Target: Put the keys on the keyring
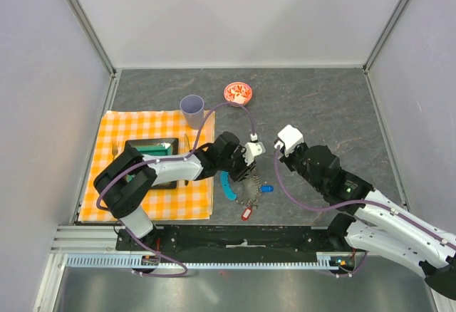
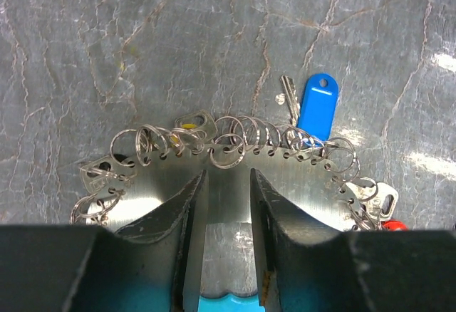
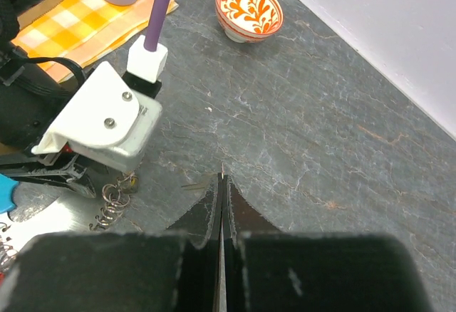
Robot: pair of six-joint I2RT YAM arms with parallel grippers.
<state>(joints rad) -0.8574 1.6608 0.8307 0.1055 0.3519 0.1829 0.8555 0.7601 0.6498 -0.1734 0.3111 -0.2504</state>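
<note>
The keyring (image 2: 303, 184) is a shiny metal crescent strung with many small rings, with a light-blue plastic piece (image 2: 224, 303). It lies on the grey table by the keys: blue tag (image 2: 315, 105), yellow tag (image 2: 189, 123), red tag (image 2: 395, 224). My left gripper (image 2: 227, 174) points down over it, jaws narrowly apart. The blue tag (image 1: 267, 188) and red tag (image 1: 247, 214) also show in the top view. My right gripper (image 3: 221, 177) is shut, with a thin wire tip poking out between the jaws, just right of the left gripper (image 1: 242, 164).
A red patterned bowl (image 1: 238, 92) and a lilac cup (image 1: 192, 109) stand at the back. An orange checked cloth (image 1: 121, 130) with a dark tray (image 1: 151, 148) lies at the left. The left wrist camera (image 3: 100, 123) sits close to my right fingers.
</note>
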